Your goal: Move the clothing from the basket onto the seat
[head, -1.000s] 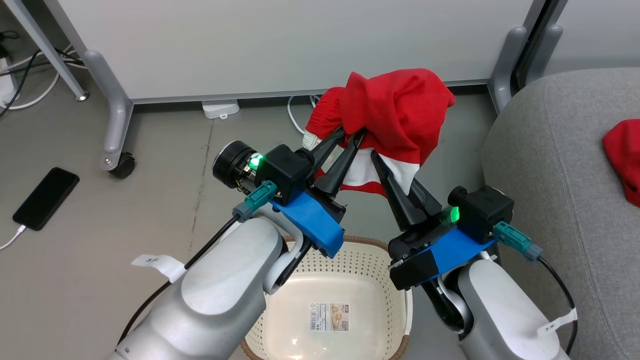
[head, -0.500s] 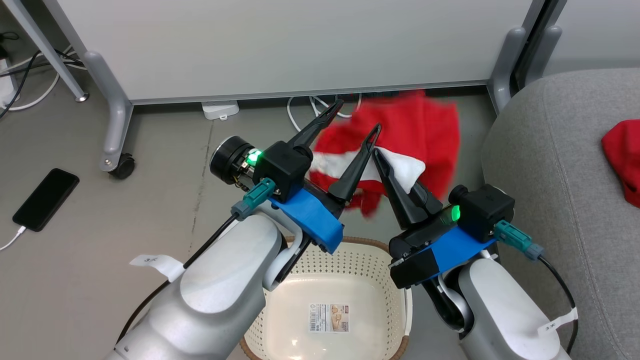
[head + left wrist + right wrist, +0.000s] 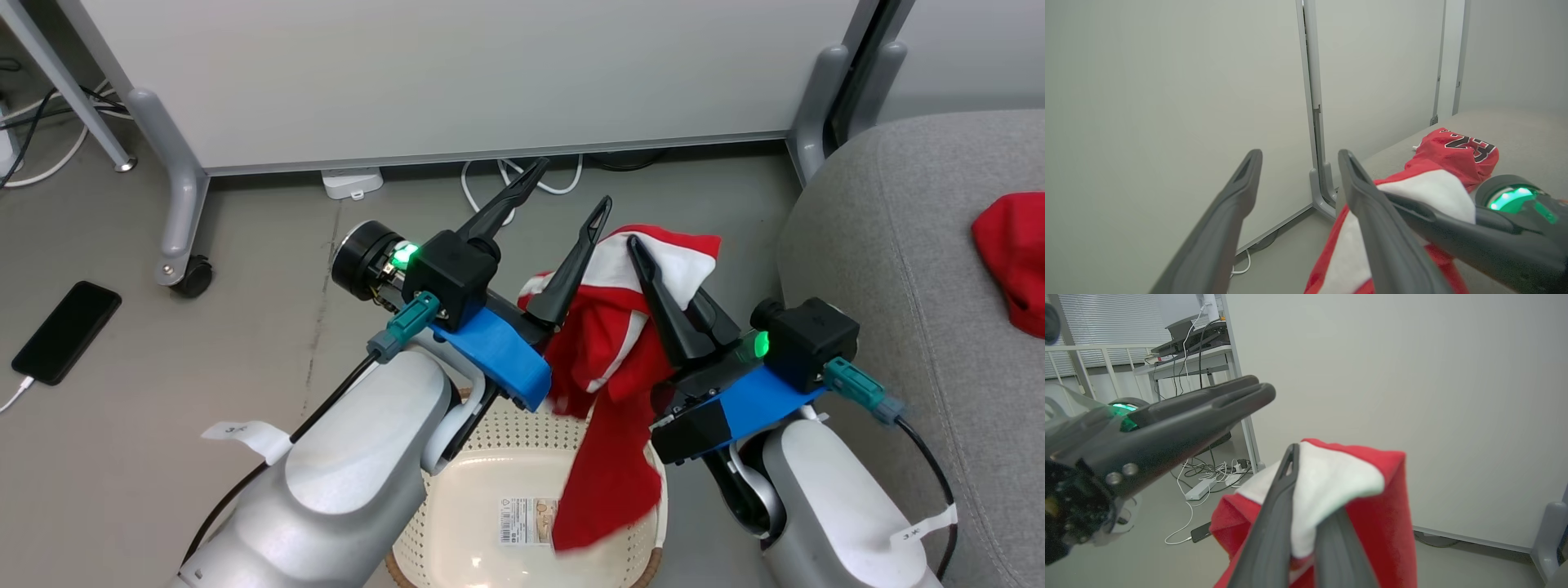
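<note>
Red shorts [image 3: 608, 474] tight between the right jaws, above the basket [image 3: 522, 429]; left jaws wide apart.

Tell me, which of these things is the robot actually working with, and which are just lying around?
Part of the job: red shorts, pinched in the right gripper; open left gripper; red jersey on the sofa; basket.

Just lying about: phone; power strip; cables; wheeled partition.
</note>
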Controlling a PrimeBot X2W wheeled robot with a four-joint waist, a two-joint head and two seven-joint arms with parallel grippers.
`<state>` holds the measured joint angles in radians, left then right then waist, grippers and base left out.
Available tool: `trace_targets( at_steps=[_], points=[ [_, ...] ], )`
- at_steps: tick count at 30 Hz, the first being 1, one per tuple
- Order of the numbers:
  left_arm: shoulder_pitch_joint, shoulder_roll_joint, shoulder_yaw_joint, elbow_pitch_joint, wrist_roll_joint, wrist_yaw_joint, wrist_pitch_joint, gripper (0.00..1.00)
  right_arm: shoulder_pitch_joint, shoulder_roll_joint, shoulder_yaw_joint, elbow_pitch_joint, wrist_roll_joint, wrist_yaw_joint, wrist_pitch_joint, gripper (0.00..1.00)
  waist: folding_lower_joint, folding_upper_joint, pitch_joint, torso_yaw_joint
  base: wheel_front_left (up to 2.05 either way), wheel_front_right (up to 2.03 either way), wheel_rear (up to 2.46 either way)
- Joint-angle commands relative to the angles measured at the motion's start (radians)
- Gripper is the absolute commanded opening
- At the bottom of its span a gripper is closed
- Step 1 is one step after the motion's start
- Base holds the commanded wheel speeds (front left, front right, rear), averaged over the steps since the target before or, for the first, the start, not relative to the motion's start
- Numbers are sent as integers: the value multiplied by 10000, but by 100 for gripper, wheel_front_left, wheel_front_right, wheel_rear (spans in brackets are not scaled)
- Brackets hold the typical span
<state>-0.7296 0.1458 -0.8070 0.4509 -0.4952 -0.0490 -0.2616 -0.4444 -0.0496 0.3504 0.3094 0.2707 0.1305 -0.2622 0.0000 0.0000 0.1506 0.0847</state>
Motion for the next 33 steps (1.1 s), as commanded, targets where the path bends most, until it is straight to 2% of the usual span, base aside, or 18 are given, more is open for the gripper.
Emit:
trace_targets(
  at_steps=[1, 15, 33],
  points=[
    [98, 42, 61, -37, 46, 54, -48, 100, 161, -16, -161, -90, -118, 5, -42, 0, 0, 0, 2, -76, 0, 0, 0],
    [270, 94, 39, -65, 160, 9, -49, 100, 511, -15, -1109, -430, -901, 5, -43, 0, 0, 0, 221, -883, 0, 0, 0],
    [193, -38, -433, 136, 246, -142, -17, 100, 1302, -8, -2222, -1130, -1162, 5, -43, 0, 0, 0, 623, -2870, 0, 0, 0]
  ],
)
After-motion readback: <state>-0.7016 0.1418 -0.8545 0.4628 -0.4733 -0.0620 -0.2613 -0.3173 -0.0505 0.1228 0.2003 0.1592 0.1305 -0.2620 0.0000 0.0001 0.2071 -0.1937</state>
